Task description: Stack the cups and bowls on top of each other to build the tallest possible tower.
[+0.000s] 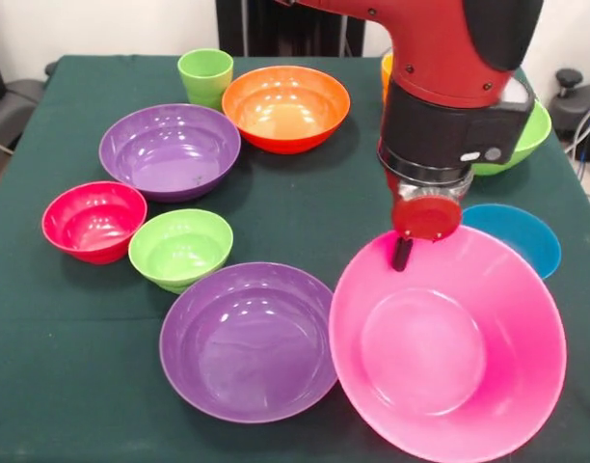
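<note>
The huge pink bowl [447, 347] is at the front right, tilted toward the camera, and its left edge overlaps a large purple bowl [249, 340]. My gripper [403, 255] is at the pink bowl's far rim, with one black finger inside the rim, and it appears shut on that rim. A second purple bowl [170, 149], the large orange bowl [286, 106] and the light green cup [205, 77] stand at the back left. The small red bowl [93, 220] and small lime green bowl [180, 248] sit at the left. The small blue bowl [522, 236] lies right of the gripper.
The arm [449, 58] hides most of the large lime green bowl [532, 130] and of the orange cup [386, 69] at the back right. The green tablecloth [64, 367] reaches the front and left edges.
</note>
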